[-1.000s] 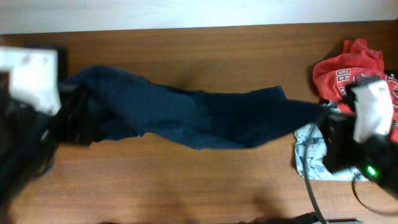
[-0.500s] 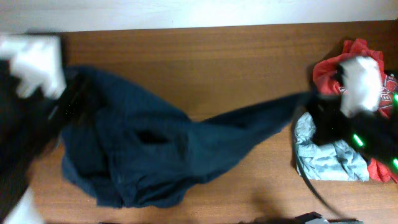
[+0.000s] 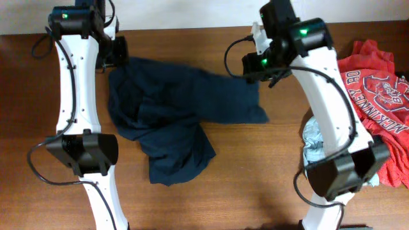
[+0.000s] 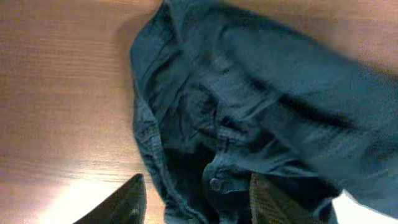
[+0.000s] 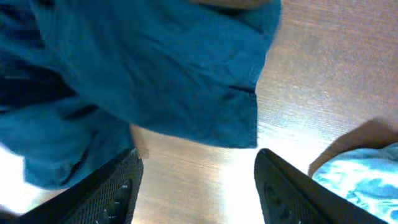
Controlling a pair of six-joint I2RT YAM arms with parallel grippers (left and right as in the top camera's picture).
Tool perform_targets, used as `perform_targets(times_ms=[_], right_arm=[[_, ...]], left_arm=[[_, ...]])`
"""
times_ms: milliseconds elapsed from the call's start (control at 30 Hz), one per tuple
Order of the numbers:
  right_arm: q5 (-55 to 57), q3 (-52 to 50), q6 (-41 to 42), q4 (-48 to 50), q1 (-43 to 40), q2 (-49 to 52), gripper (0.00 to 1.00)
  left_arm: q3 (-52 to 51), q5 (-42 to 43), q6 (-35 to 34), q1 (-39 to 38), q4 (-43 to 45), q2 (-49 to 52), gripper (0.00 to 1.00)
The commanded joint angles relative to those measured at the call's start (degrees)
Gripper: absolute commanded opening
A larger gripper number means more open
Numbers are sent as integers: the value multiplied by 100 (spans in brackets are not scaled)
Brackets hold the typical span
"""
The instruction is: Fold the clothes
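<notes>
Left tool [image 4: 196,182] spread wide, fingers [image 4: 118,202] well apart above the rumpled waistband of the navy shorts [image 4: 249,106], with a small button [image 4: 215,184] between them. Right tool [image 5: 198,155] spread wide too, fingers [image 5: 112,190] parted over bare desk [image 5: 323,74], just short of a hemmed leg edge of the shorts.

From overhead, nearest: bare brown wood between the left arm [image 3: 73,96] and the right arm [image 3: 326,89]. Farther in, left of centre, one leg of the shorts in a loose, rumpled fold, pointing toward the near side. At the right, a pale blue-grey cloth [image 3: 312,145], partly under the right arm. Beside it at the right edge, a crumpled red T-shirt [image 3: 374,80] with white print.

Farther still, the main body of the shorts, lying creased and uneven across the far middle of the desk between the two arms, the second leg stretching right. Left tool at the far left corner of the garment, right tool at the far right end of that leg. Beyond the far edge, a pale wall [image 3: 192,13].
</notes>
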Motion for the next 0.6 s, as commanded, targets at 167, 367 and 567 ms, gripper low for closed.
perform_targets(times_ms=[167,367,567], right_arm=[[448,39,-63,-26,-70,-63,67],[450,39,-66,-120,-70,-63,67],[448,35,-177,-229,-70,-63,67]], left_arm=[[17,326,232,221,-433,-79,67],[-1008,765,859,197,208,127,62],[-2551,857,1311,57,1292,330,57]])
